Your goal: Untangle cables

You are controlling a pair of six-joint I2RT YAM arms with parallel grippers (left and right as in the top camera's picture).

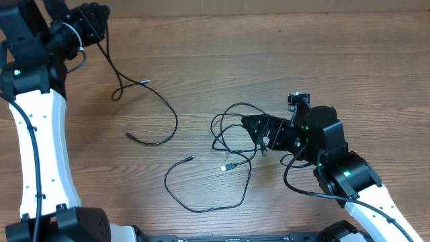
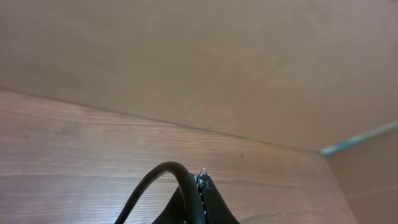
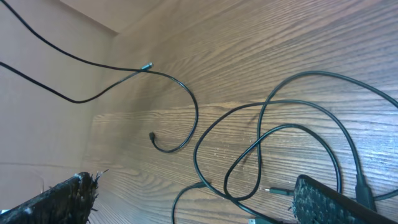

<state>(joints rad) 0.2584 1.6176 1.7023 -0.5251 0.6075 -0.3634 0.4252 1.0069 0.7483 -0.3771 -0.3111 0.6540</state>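
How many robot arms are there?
2. The left arm runs along the left edge; the right arm sits lower right, beside the tangled cables. None seem hidden.

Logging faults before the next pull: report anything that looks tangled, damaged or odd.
Beside the open right claw, several cables cross in overlapping loops, a tangle not yet undone. One of its pads looks frayed at the edge. Nothing else stands out.

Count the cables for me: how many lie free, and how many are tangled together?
Cable lying apart, gripped by the left gripper: 1
Cables looped together in front of the open right gripper: 2, as far as the strands can be traced
Total: 3
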